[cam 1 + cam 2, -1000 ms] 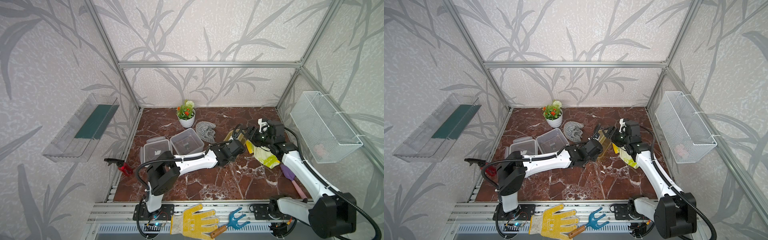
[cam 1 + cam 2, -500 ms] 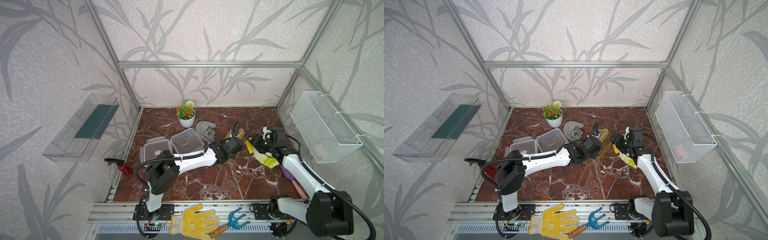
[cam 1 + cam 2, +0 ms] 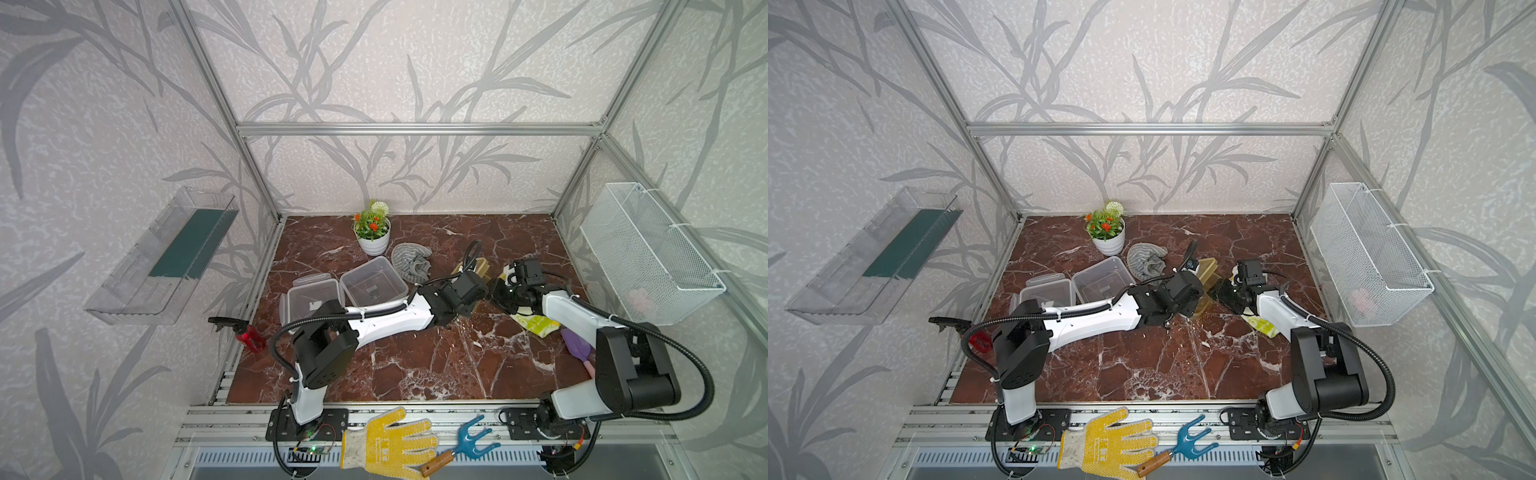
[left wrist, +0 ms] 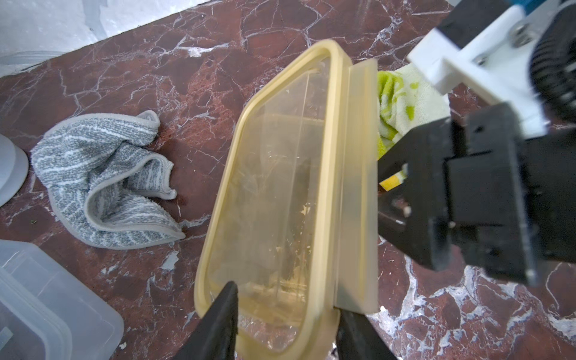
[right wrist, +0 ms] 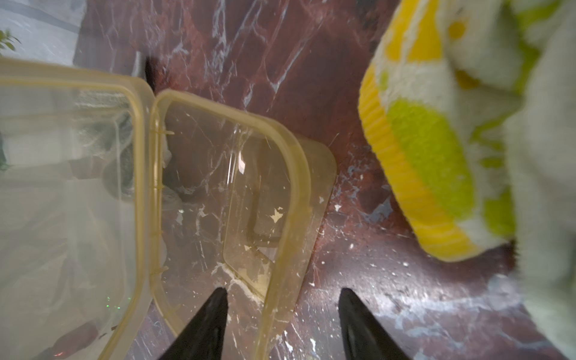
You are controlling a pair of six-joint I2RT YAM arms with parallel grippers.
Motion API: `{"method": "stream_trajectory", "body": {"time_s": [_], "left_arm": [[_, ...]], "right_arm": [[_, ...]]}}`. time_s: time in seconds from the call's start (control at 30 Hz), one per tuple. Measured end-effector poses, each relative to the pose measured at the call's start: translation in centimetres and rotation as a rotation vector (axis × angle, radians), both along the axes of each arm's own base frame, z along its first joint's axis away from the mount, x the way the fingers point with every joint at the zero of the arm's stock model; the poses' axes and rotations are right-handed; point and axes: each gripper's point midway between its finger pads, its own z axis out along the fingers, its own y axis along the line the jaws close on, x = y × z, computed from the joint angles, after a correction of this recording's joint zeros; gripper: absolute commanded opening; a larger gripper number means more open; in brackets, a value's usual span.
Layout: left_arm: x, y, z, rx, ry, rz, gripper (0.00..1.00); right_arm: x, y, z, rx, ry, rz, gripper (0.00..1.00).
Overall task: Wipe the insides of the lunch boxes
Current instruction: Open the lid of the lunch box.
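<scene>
The robot is getting the amber lunch box (image 4: 274, 199) ready for wiping. It sits in the middle of the table (image 3: 415, 365), between the two arms. The left gripper (image 4: 286, 311) is pinching the box's near end with its jaws partly closed on it. The right gripper (image 5: 282, 314) is half open around the edge of the amber box's deep half, but I cannot tell if it is gripping. The clear lunch box (image 3: 372, 282) is sitting open, well to the left. Next, I think the right gripper needs to grab the yellow-green cloth (image 5: 452, 140) just beside it. I am seeing no readable words anywhere.
</scene>
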Motion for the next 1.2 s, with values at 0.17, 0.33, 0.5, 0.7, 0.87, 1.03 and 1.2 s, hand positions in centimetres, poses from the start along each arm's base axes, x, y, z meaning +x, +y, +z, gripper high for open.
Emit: {"method": "stream_trajectory", "body": {"time_s": [0.17, 0.33, 0.5, 0.7, 0.87, 1.03, 1.2], "left_arm": [[0.7, 0.5, 0.0, -0.008, 0.008, 0.018, 0.49], [2.4, 1.9, 0.1, -0.038, 0.026, 0.065, 0.50], [4.3, 3.9, 0.0, -0.060, 0.039, 0.120, 0.52], [6.0, 5.8, 0.0, -0.075, 0.048, 0.178, 0.56], [7.0, 7.5, -0.4, -0.082, 0.074, 0.220, 0.61], [7.5, 10.5, -1.4, -0.079, 0.103, 0.288, 0.70], [6.7, 12.8, -2.2, -0.093, 0.139, 0.338, 0.77]], "right_arm": [[0.5, 0.2, -0.9, -0.040, 0.021, 0.026, 0.39], [1.1, 0.1, -0.5, -0.077, 0.002, 0.059, 0.25], [1.3, -0.1, -0.6, -0.108, 0.000, 0.085, 0.22], [1.6, -0.2, -0.7, -0.136, -0.001, 0.127, 0.20], [1.5, -0.5, -0.9, -0.176, 0.002, 0.161, 0.21], [1.3, -0.6, -0.9, -0.196, 0.005, 0.180, 0.21], [1.3, -0.5, -1.2, -0.202, 0.016, 0.193, 0.21]]}}
